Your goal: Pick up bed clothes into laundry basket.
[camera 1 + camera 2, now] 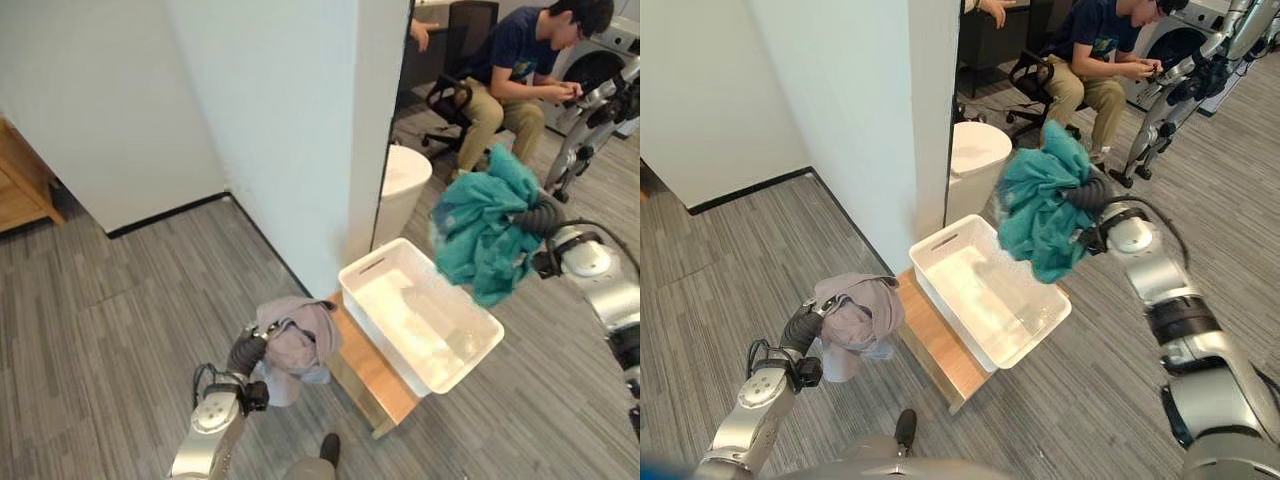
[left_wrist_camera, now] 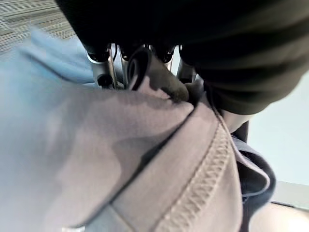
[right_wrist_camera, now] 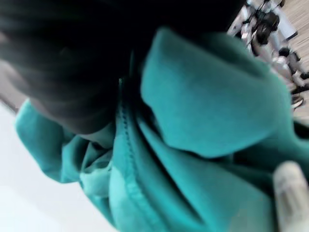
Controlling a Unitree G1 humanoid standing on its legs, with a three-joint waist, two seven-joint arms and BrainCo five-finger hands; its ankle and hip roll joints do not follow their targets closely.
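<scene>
The carry-to-basket step was in hand; the right hand (image 1: 1092, 200), fingers buried in a bunched teal garment (image 1: 488, 222), held it just right of the white laundry basket (image 1: 372, 268); the left hand (image 1: 258, 345) gripped grey clothes (image 1: 296, 338) left of it; next, release over the basket.

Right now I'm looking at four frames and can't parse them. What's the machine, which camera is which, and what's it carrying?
It is a two-armed humanoid robot. The two wide pictures come from a stereo camera on its head, looking down; the two close ones from a camera on each wrist. Its left hand grips a bunched grey garment. Its right hand holds a teal garment above the far side of a white laundry basket, which sits on a low wooden stand. A person sits behind.
</scene>
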